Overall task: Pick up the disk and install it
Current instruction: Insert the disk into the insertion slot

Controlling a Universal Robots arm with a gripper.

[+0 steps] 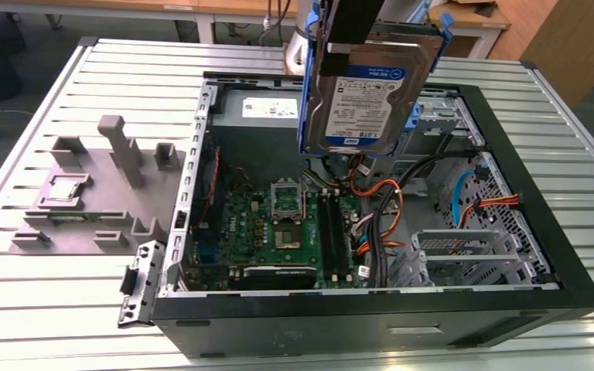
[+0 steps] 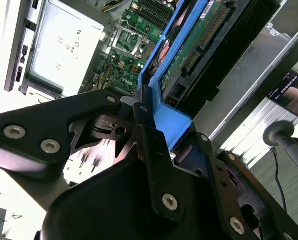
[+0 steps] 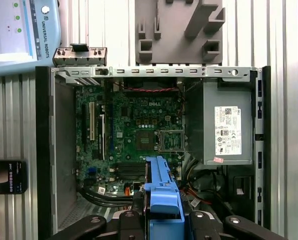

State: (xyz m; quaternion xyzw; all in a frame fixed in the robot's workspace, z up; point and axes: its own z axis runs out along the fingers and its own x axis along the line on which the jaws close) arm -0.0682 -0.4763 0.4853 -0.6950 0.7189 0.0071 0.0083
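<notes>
End effector [image 3: 163,212] pinches the flat, blue-framed silver disk [image 1: 364,100] — above the open case [image 1: 328,325]

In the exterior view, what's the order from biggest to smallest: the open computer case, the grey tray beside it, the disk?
1. computer case
2. grey tray
3. disk, held up nearer the camera, so tray versus disk is unsure

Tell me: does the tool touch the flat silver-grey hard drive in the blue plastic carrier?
Touching. In the second wrist view the tool clamps the blue carrier end of the silver-grey hard drive, with no gap at its fingers.
</notes>
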